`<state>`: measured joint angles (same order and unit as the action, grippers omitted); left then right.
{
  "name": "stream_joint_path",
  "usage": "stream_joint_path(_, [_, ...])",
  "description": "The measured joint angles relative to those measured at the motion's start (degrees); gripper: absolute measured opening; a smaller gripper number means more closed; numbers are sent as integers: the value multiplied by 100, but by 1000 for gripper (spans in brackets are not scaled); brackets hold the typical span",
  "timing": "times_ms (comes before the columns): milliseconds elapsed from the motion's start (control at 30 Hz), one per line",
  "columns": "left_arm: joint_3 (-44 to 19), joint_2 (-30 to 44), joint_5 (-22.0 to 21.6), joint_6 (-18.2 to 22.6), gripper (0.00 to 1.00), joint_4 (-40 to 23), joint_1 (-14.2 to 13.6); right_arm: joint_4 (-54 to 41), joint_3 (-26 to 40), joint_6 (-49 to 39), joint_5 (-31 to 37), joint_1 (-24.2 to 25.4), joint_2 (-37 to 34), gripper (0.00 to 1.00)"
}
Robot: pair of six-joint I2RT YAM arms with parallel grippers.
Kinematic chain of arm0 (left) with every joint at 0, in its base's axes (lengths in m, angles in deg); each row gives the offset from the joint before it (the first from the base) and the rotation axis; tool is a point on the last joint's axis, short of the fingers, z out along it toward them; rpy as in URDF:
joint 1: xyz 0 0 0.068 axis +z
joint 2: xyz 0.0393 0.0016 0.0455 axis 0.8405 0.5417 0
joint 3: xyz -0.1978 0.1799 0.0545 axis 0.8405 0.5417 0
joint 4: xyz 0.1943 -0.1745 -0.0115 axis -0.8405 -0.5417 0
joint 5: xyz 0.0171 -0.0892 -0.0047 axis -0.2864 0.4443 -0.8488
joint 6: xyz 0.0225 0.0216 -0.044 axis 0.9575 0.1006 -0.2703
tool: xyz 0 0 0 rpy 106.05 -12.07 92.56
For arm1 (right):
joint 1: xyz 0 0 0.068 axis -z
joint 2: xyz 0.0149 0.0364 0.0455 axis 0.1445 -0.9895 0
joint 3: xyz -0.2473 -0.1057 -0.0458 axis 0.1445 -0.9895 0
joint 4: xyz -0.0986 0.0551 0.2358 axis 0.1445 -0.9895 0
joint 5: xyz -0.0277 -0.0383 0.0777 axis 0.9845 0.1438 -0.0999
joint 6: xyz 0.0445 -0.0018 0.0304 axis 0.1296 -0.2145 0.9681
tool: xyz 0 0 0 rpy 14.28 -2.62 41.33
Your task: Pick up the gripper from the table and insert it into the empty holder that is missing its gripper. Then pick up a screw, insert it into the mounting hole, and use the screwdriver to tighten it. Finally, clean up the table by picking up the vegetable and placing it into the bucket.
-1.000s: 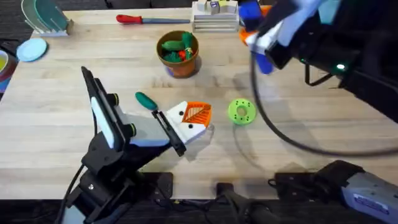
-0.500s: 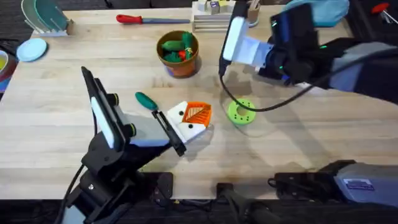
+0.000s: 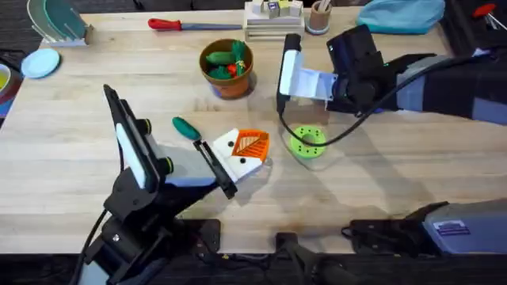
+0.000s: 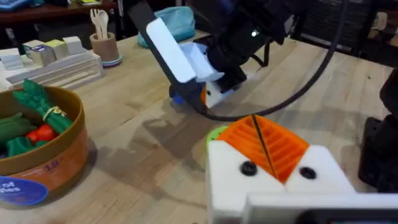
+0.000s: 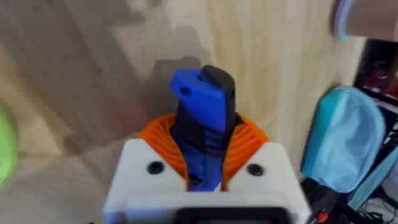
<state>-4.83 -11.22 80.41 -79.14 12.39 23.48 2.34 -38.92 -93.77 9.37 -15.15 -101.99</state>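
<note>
Overhead: pale wood-grain surface (image 3: 63,150) seen. Terracotta bucket (image 3: 228,77) at far centre, toy vegetables inside. Green toy vegetable beside left pincer (image 3: 247,152); its ribbed orange pads seen pressed together, nothing between. Right pincer (image 5: 202,163) clenched on blue screwdriver (image 5: 204,127), tip hidden, above green ring-shaped part (image 3: 307,142). Red-handled screwdriver (image 3: 176,24) at far edge.

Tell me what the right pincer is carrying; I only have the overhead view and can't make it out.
Observer: In the right wrist view, the right pincer is shut on the blue screwdriver, clamped between its orange pads.
Operator: Any marking on the bucket's side?
Observer: Yes. The left wrist view shows a round blue label low on the bucket wall.
</note>
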Motion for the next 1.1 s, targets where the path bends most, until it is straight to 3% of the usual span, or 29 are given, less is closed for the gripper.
stream_joint_path(167, [0, 0, 0, 0, 10, -2, 0, -221, 118, -17, 147, -11, 30, 945])
stream_joint_path(200, [0, 0, 0, 0, 10, 0, 0, -320, 161, -8, 158, -18, 49, 979])
stream_joint_path(400, [0, 0, -2, 0, 10, 0, 0, -605, 165, 346, 309, -234, 90, 991])
stream_joint_path(433, [0, 0, -2, 0, 10, 0, 0, -860, 165, 1107, 245, -304, 290, 991])
stream_joint_path(733, [0, 0, -1, 1, 19, -1, 0, -1326, 568, 3249, 159, -304, 1580, 991])
stream_joint_path(767, [0, 0, -4, 1, 63, 0, 0, -1393, 593, 3566, 151, -304, 1758, 991])
stream_joint_path(800, [0, 0, -4, 13, 195, 2, 0, -1464, 609, 3876, 143, -304, 1918, 991])
stream_joint_path(933, [0, 0, -15, 6, 818, 0, -2, -1740, 618, 4926, -93, -299, 2466, 991])
stream_joint_path(967, [0, 0, -20, 16, 989, 7, -2, -1767, 618, 5317, -431, -299, 2668, 991])
stream_joint_path(1100, [-6, 0, -32, 26, 993, -4, -1, -1794, 618, 5574, -713, -299, 2706, 991])
